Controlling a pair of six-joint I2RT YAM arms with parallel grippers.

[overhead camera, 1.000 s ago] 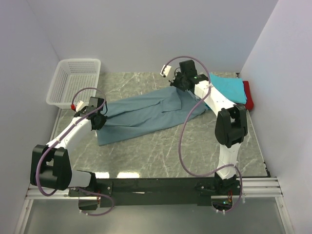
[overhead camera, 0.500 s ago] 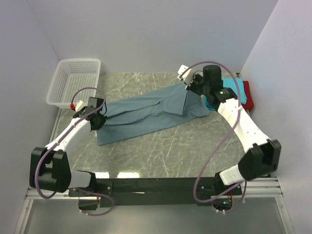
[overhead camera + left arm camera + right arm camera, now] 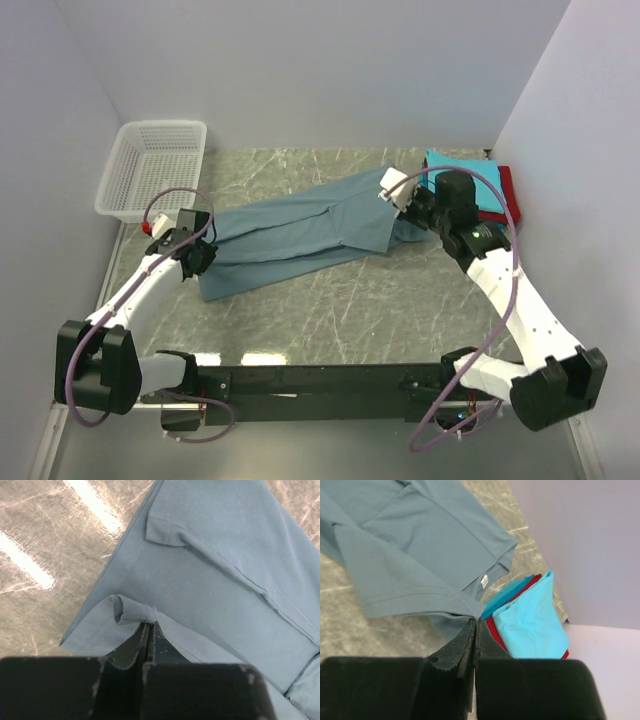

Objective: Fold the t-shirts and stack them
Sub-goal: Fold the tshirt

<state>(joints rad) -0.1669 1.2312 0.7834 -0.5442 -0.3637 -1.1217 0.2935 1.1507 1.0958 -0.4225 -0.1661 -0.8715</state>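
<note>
Tee: soft grey-blue cloth, stretched long.
Left fingers: pinching rolled hem.
Right fingers: pinching stitched edge.

Right arm swung rightward
Right gripper dragged grey-blue tee edge right and nearer; elbow now at near-right corner.

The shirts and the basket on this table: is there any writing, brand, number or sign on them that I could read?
Neck label on the grey-blue shirt: a small white tag, too small and blurred to read.
Folded shirts and basket: no words, numbers or signs show on them.
Nothing in these pictures can be quoted as readable text.
</note>
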